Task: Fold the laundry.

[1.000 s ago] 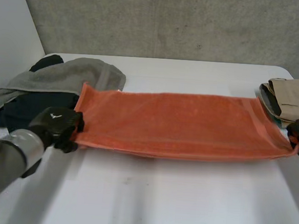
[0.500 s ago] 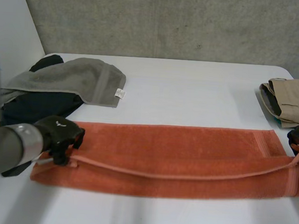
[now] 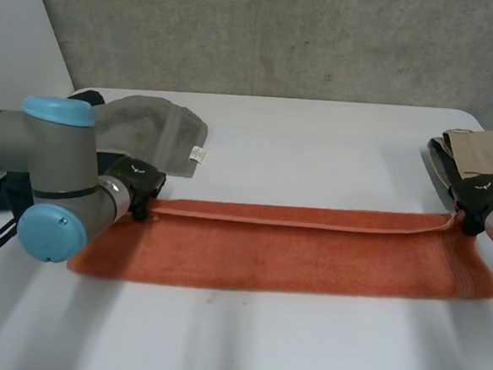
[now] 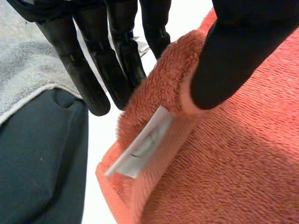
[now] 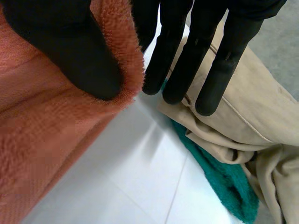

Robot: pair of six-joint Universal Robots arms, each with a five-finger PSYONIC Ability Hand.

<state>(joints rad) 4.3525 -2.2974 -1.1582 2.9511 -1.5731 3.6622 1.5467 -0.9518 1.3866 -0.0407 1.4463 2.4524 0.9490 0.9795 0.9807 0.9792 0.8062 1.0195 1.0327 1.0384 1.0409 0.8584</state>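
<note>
An orange towel [image 3: 284, 255] is being folded lengthwise across the table [image 3: 317, 139], its top layer's edge at the far side. My left hand [image 3: 137, 182] holds the far left corner. In the left wrist view the thumb [image 4: 233, 60] lies on the towel [image 4: 224, 154] by a white label [image 4: 140, 149], and the straight fingers [image 4: 93, 60] stand just beside the raised corner. My right hand [image 3: 482, 197] is at the far right corner. There the thumb [image 5: 70, 51] rests on the towel [image 5: 46, 140] and the straight fingers [image 5: 205, 60] stand on its other side.
A grey towel [image 3: 140, 131] lies over a dark garment [image 3: 0, 193] at the back left, close to my left hand. A beige garment [image 3: 485, 155] on a green cloth [image 5: 219, 186] sits at the back right, under my right fingertips.
Both hands carried the towel's edge toward the far side and still carry it just above the table, folding the towel in half lengthwise. The fingers of both hands still hold the corners.
</note>
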